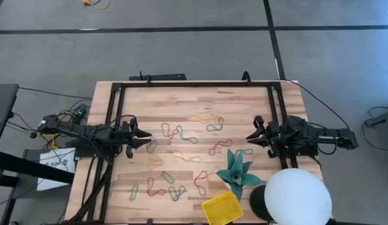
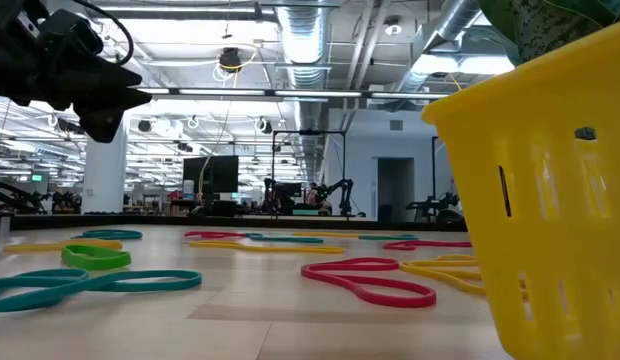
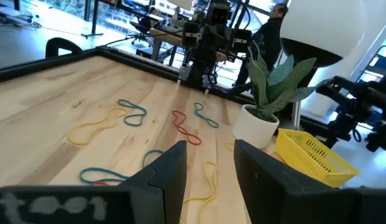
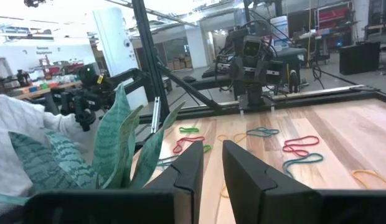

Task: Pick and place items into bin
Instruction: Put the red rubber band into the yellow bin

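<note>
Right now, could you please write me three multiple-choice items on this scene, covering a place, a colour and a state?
1. Where is the yellow bin?
A. at the edge of the table, beside the potted plant
B. at the table's centre
C. between the left arm's jaws

2. What colour is the plant's pot?
A. red
B. black
C. white

3. How do the jaws of the left gripper stand?
A. shut on a band
B. open and empty
C. shut on the bin

Answers:
1 A: the high view shows it by the plant at the edge.
2 C: the left wrist view shows a white pot.
3 B: a clear gap shows, with nothing in it.
</note>
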Controlling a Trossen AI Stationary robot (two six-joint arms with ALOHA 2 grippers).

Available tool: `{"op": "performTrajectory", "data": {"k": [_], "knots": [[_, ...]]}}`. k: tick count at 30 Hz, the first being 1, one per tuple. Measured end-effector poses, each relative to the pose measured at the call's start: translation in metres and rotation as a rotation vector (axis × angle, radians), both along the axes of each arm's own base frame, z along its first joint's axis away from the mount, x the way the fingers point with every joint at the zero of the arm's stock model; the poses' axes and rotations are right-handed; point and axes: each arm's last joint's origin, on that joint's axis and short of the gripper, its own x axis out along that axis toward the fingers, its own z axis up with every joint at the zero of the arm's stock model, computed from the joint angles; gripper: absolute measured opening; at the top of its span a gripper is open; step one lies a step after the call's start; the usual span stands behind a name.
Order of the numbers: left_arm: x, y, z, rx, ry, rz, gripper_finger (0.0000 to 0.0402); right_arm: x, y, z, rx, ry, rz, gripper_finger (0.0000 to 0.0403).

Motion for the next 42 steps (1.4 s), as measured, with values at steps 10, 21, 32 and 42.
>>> {"op": "performTrajectory", "data": {"k": [10, 21, 32, 42], "knots": [[0.0, 0.004, 0.001, 0.003, -0.009, 0.131, 0.0123, 0.0, -0.002, 0.005, 0.082, -0.038, -0.077, 0.0056], [-0.001, 0.006, 0.006, -0.007, -0.055, 0.225, 0.0123, 0.0, -0.004, 0.007, 0.087, -0.059, -0.149, 0.0056], [-0.005, 0.008, 0.033, 0.063, -0.134, 0.269, 0.0123, 0.0, -0.012, 0.013, 0.03, -0.137, -0.427, 0.0056], [-0.017, 0.016, 0.088, 0.205, 0.006, 0.451, 0.0123, 0.01, -0.017, 0.034, -0.212, -0.037, -0.517, 0.0056]]}}
